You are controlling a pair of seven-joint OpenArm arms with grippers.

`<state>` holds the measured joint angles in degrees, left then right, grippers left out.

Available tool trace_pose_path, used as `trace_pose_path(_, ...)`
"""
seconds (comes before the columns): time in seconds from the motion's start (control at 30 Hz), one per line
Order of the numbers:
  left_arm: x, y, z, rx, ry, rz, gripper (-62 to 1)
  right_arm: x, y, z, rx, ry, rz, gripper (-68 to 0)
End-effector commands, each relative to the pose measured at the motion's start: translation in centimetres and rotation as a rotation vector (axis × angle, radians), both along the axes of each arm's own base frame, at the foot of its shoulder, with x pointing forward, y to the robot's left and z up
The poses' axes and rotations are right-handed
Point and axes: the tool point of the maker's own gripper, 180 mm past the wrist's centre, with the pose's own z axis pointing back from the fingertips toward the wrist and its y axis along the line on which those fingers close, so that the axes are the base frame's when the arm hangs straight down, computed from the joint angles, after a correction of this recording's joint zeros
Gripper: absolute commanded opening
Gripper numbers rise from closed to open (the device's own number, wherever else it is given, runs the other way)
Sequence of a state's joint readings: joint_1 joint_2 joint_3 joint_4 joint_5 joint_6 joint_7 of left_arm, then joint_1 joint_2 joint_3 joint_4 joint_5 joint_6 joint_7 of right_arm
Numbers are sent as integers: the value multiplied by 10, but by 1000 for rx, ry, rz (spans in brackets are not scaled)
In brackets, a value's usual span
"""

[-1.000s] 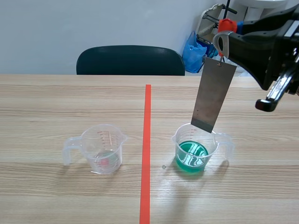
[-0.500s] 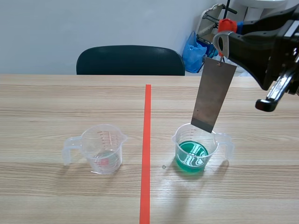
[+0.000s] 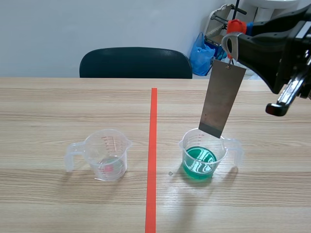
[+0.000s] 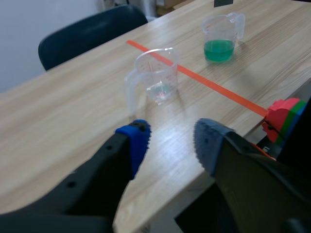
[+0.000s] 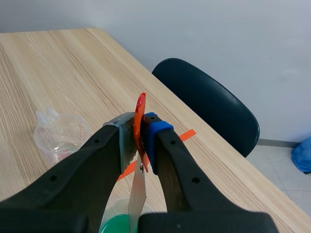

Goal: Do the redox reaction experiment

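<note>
Hanging lengthwise downward from clamped right pincer (image 5: 140, 131), metal strip (image 3: 221, 99) above green beaker (image 3: 182, 144); left pincer (image 4: 172, 138) closing.

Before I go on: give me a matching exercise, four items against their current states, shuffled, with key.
1 grey metal strip
2 clear plastic cup right of the orange-red tape
3 clear plastic cup left of the tape
4 left gripper

A closing
B almost empty
C hanging from a red clip in the right gripper
D holds green liquid

Pairs: 1-C, 2-D, 3-B, 4-A

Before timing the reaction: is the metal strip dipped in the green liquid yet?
Out: the metal strip ends visibly above the green liquid.
</note>
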<state>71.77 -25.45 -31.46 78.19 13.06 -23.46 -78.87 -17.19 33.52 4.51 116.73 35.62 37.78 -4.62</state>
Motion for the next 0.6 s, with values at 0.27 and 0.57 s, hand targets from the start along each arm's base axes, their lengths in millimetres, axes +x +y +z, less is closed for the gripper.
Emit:
trace_pose_path(0.27, 95, -32, -27, -9, 116, -296, -584, 0, 0, 11, 15, -30, 4, -669)
trace_pose_path(0.57, 190, -85, -13, -82, 69, -335, -584, 0, 0, 11, 15, -30, 4, -669)
